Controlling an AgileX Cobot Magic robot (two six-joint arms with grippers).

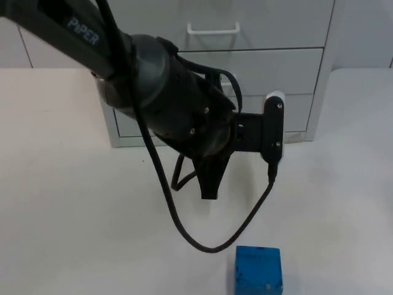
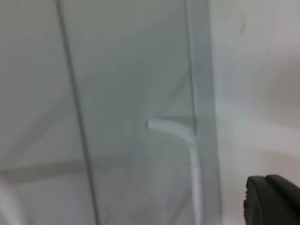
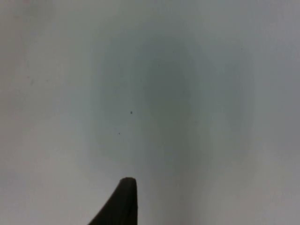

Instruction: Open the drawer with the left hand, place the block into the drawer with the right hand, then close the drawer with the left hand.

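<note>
Hanging before the drawer unit (image 1: 245, 67), the left tool (image 1: 209, 184) points down at the bench (image 1: 73, 203); it is clenched. All drawers look closed, their handles (image 2: 185, 154) untouched. A blue block (image 1: 258, 270) sits squarely on the bench, well apart.

Matt blue block (image 1: 258, 269) with scuffed faces, smooth pale-grey drawer unit (image 1: 258, 80), glossy white handle (image 1: 213, 29)
</note>
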